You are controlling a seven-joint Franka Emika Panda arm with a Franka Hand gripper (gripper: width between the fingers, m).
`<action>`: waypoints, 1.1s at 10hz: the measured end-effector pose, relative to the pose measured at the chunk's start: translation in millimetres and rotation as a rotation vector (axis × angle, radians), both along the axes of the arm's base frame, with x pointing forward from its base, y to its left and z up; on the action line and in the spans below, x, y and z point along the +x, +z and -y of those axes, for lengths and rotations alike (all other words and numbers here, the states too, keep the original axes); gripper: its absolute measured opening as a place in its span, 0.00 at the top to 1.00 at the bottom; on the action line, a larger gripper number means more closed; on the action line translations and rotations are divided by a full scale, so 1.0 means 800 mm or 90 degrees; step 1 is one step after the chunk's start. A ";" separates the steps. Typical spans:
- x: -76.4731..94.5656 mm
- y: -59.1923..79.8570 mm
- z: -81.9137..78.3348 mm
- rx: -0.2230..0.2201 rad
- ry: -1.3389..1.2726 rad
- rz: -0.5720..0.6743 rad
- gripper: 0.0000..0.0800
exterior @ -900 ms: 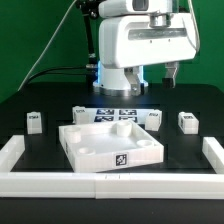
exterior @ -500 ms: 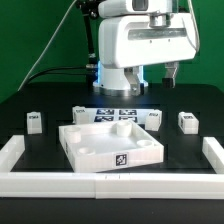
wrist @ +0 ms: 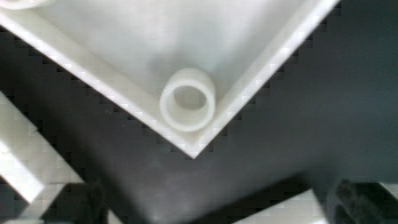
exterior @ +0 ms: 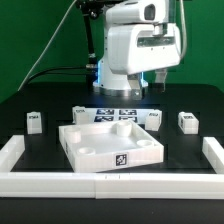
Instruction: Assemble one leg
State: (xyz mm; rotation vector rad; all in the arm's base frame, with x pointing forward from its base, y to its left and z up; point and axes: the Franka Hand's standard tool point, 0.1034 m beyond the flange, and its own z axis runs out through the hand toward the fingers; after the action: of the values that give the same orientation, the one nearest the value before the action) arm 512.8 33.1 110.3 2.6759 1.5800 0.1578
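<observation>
Gripper point(exterior: 160, 78) is held well above the tray point(exterior: 88, 150). A tray corner with its hole point(wrist: 189, 98) is seen beneath it in the wrist view. Jaws are judged wide and empty: dark tips are made out far apart at the wrist view's edge, though blurred. No leg is fitted yet.

The leg point(exterior: 153, 119) is found lying on its side on the tabletop point(exterior: 30, 95), just behind the tray's far corner on the exterior view's right. The other legs point(exterior: 33, 121) are set around the tray.

Leg is judged light, stiff, smooth plastic, likely slippery. Hold is best taken squarely across two flat opposite sides, with the end meant for the hole left free.
</observation>
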 end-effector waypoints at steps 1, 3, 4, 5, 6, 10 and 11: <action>-0.006 -0.007 0.008 -0.006 0.040 -0.013 0.19; -0.024 -0.028 0.038 -0.007 0.086 -0.043 0.19; -0.023 -0.027 0.042 -0.010 0.078 -0.043 0.19; -0.023 -0.028 0.039 -0.010 0.080 -0.043 0.19; -0.023 -0.028 0.040 -0.010 0.079 -0.043 0.19; -0.051 -0.051 0.087 -0.033 0.320 -0.038 0.19; -0.055 -0.056 0.092 -0.039 0.355 -0.045 0.19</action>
State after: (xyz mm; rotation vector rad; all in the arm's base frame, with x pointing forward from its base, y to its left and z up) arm 468.7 -40.6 65.5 2.1471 2.2695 0.0239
